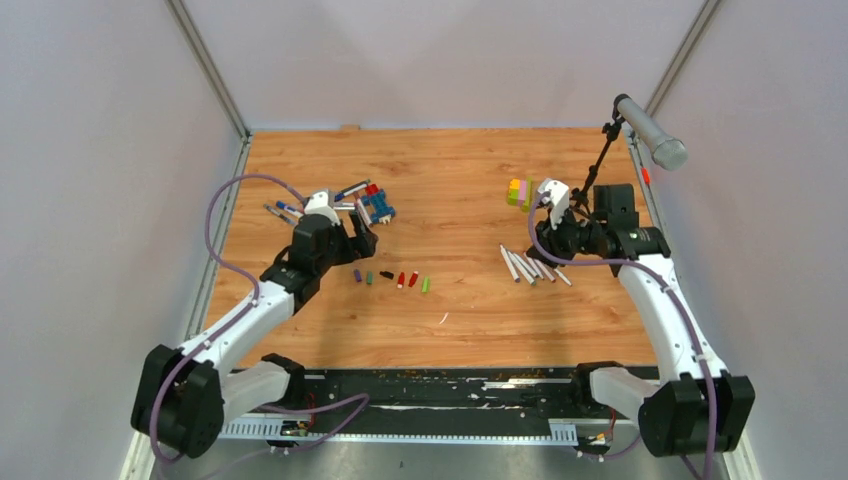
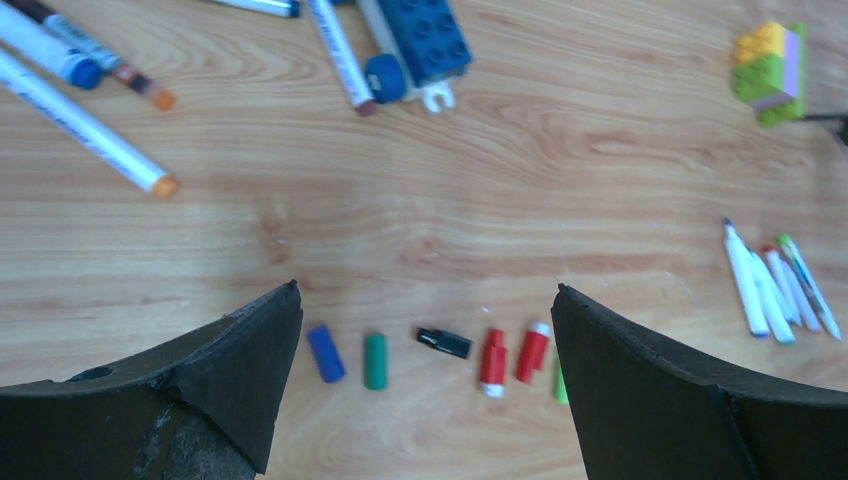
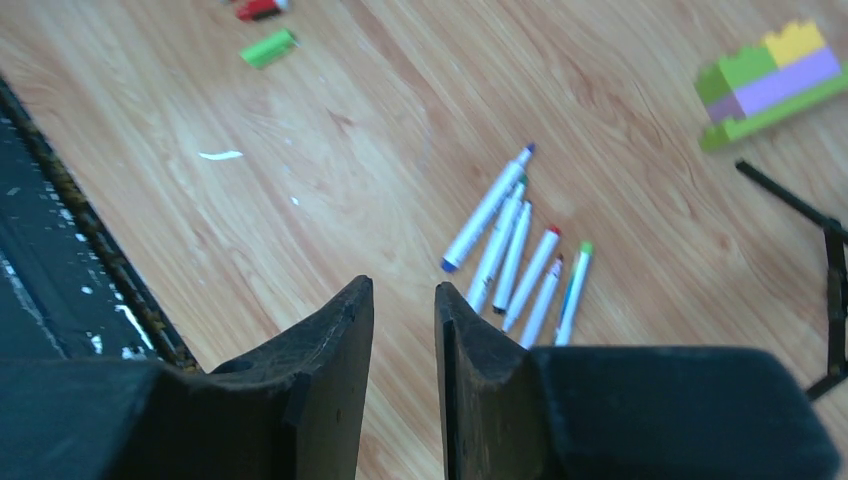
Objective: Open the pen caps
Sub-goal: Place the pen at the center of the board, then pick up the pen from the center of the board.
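Your worktop (image 1: 460, 180) looks roughly half done. Your left hand (image 2: 425, 292) gapes wide and empty; your right hand (image 3: 404, 290) stands narrow, holding nothing. 6 uncapped pens (image 3: 488, 208) lie beyond the right hand, while several far-left pens (image 2: 85, 125) look still capped. 6 pen caps (image 2: 493, 360) sit in a row under the left hand.

Pen caps (image 2: 444, 343) between the black fingers (image 2: 240, 370) of the left gripper (image 2: 425, 300): blue, green, black, two red with white ends, one light green. Beyond them: pens (image 2: 85, 130) with white barrels and orange tips, and a blue brick figure (image 2: 430, 40). Ahead of the right gripper (image 3: 404, 300), also black: white pens tipped blue, green and red. Block stack (image 3: 770, 75): yellow, green, lilac layers. Table (image 3: 350, 180): tan wood grain.
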You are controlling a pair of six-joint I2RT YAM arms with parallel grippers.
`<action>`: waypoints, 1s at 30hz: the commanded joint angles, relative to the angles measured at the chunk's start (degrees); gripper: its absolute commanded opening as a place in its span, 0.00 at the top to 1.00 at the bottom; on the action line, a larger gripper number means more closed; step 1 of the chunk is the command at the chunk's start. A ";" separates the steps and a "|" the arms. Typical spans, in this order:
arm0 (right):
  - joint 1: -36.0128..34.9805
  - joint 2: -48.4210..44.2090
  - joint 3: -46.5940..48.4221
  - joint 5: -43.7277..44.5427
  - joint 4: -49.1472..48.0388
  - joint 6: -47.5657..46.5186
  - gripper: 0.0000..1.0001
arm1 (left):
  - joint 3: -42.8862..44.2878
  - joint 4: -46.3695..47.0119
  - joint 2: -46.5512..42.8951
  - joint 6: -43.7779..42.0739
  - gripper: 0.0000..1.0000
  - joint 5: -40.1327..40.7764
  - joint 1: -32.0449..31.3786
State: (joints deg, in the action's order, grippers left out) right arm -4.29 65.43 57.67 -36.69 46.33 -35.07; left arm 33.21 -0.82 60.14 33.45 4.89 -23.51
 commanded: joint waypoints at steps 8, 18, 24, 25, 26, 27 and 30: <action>0.16 -6.26 -7.37 -9.15 -5.04 -0.98 0.64 | 16.72 -13.59 19.41 4.66 0.00 10.98 10.91; 0.16 -3.82 -6.11 -6.62 -3.38 -1.19 0.64 | 37.62 -32.23 40.41 4.03 0.04 20.40 11.56; 0.16 -3.58 -6.52 -6.19 -3.54 -1.40 0.64 | 39.92 -31.82 44.27 4.44 0.21 18.98 13.28; 0.16 -3.39 -6.52 -6.06 -3.58 -1.46 0.64 | 39.98 -31.48 44.65 4.43 0.26 18.35 13.59; 0.16 -3.26 -6.52 -5.84 -3.49 -1.51 0.64 | 39.94 -31.32 45.01 4.59 0.30 17.49 13.96; 0.16 -3.12 -6.48 -5.73 -3.46 -1.50 0.64 | 39.98 -31.15 45.41 4.60 0.33 16.91 14.36; 0.16 -2.77 -6.43 -5.55 -3.35 -1.58 0.64 | 40.08 -30.91 46.47 4.61 0.46 15.81 15.08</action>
State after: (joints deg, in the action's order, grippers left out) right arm -4.29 62.04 49.98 -42.17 44.01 -35.24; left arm 71.00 -31.66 105.38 37.19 21.82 -9.76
